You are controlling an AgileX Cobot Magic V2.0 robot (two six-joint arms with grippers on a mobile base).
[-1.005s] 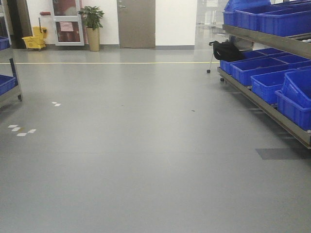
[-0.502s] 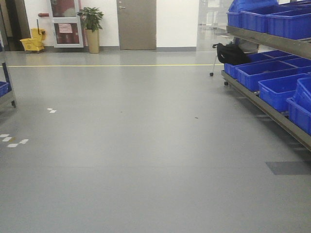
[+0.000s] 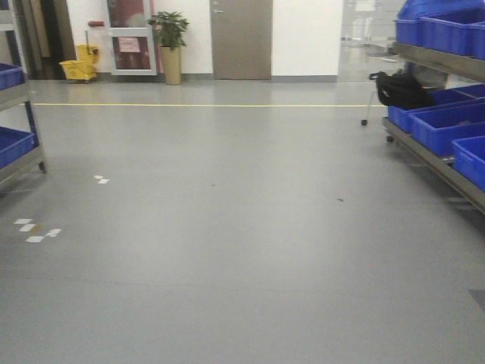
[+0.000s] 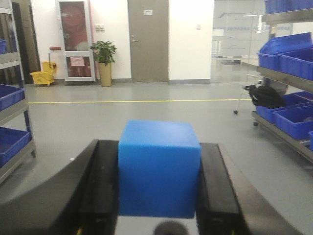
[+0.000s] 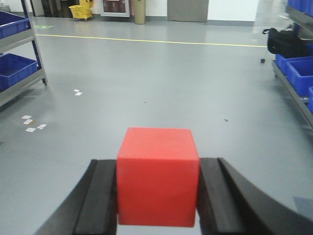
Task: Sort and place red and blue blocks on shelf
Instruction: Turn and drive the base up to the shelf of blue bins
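Left gripper (image 4: 157, 205): jaws clamped on blue block (image 4: 159, 166), one pad against each side face.
Right gripper (image 5: 157, 205): jaws clamped on red block (image 5: 157, 174) in the same way.
Shelf (image 3: 433, 161): steel rails along the right edge of the grey floor (image 3: 227, 227), carrying blue bins (image 3: 443, 125), well apart from both blocks.

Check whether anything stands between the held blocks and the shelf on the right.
Nothing visible does. Open floor separates the blue block and red block from the shelf; a black bag sits at its far end.
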